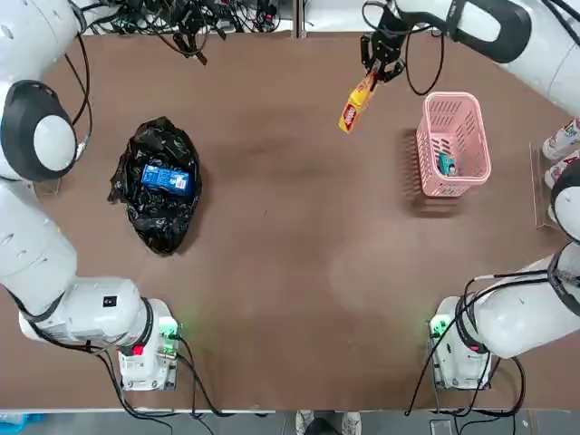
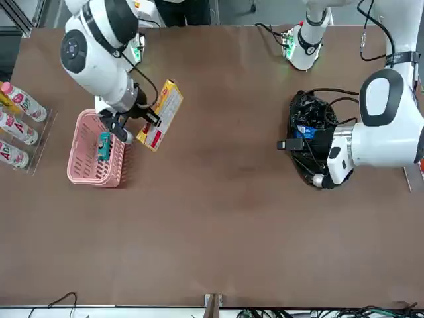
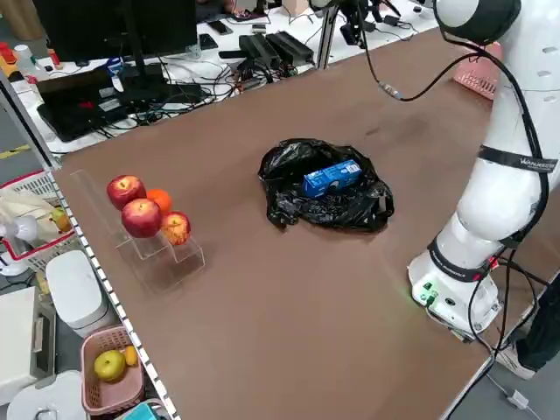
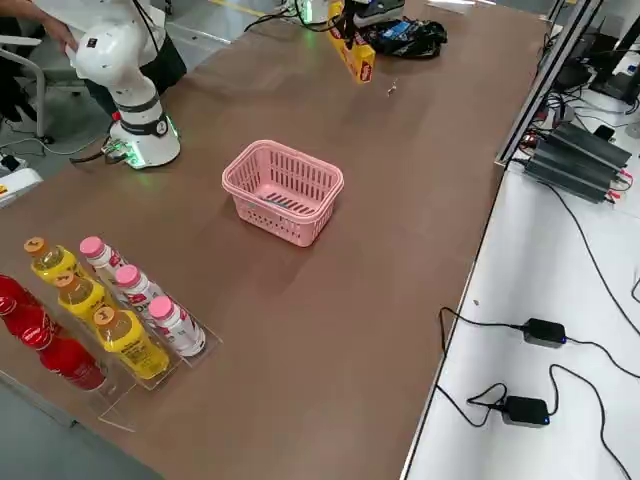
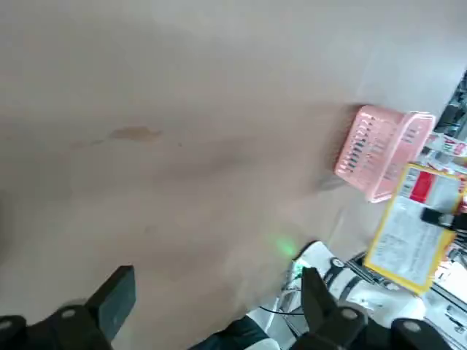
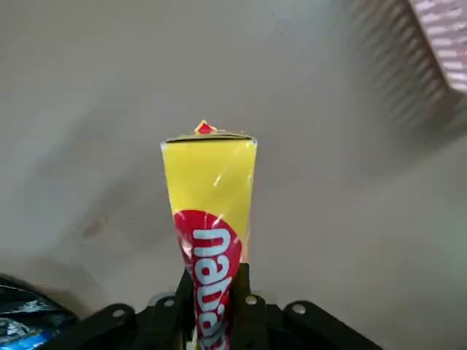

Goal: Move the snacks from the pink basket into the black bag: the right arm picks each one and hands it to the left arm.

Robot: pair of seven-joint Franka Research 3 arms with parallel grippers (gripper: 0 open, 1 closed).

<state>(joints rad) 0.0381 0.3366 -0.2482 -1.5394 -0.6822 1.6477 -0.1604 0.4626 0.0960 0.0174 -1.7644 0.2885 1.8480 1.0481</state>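
Now the right end effector [image 1: 376, 74] pinches the yellow snack packet [image 1: 356, 104] around its middle, aloft beside the pink basket [image 1: 452, 143]; the teal packet [image 1: 446, 164] remains inside, the blue packet [image 1: 165, 177] lies on the black bag [image 1: 158, 185]. Near the bag, the left end effector [image 2: 289, 144] stands open. Such a mid-packet grip may let the dangling packet swing or slip at handover.

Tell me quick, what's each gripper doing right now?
Left gripper: open, empty, above the table.
Right gripper: shut on the yellow snack packet, held in the air beside the pink basket.
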